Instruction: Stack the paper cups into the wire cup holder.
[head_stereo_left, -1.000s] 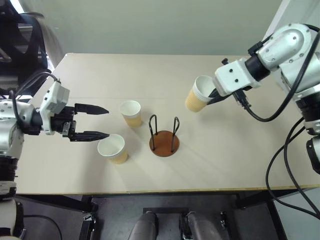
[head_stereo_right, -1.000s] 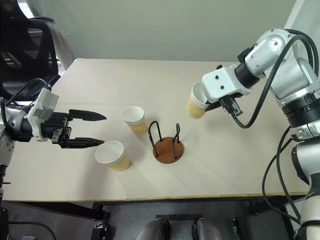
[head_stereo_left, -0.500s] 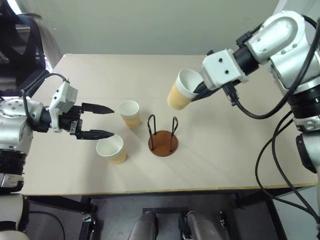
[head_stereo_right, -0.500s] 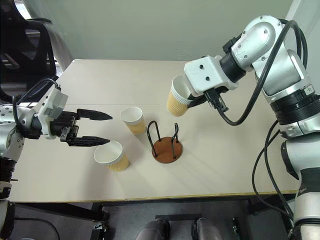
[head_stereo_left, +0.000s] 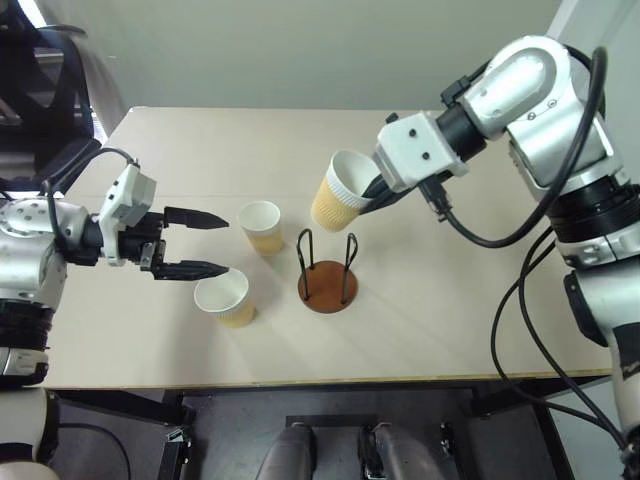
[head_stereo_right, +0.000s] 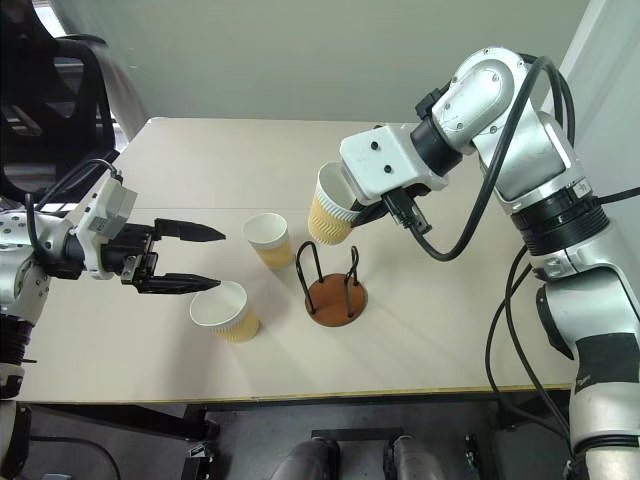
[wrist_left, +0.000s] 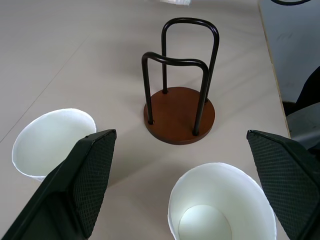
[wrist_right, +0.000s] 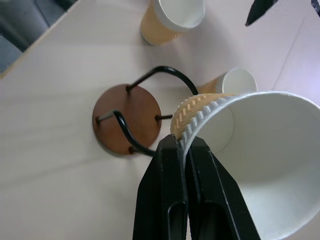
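Observation:
My right gripper (head_stereo_left: 373, 189) is shut on the rim of a tan paper cup (head_stereo_left: 337, 193), one finger inside the wall and one outside. It holds the cup tilted in the air, above and just behind the wire cup holder (head_stereo_left: 327, 284). The right wrist view shows the pinched cup (wrist_right: 235, 150) to the right of the holder's brown base (wrist_right: 127, 119). Two more paper cups stand upright on the table left of the holder, one farther back (head_stereo_left: 262, 226) and one nearer (head_stereo_left: 225, 298). My left gripper (head_stereo_left: 220, 244) is open, level, left of both cups and pointing between them.
The beige table (head_stereo_left: 460, 320) has free surface to the right of the holder and along the back. Its front edge runs just below the nearer cup. A dark chair (head_stereo_left: 40, 110) stands off the back left corner.
My right gripper has carried its cup leftward, from over the right part of the table to just above and behind the holder. The left gripper has stayed open in place.

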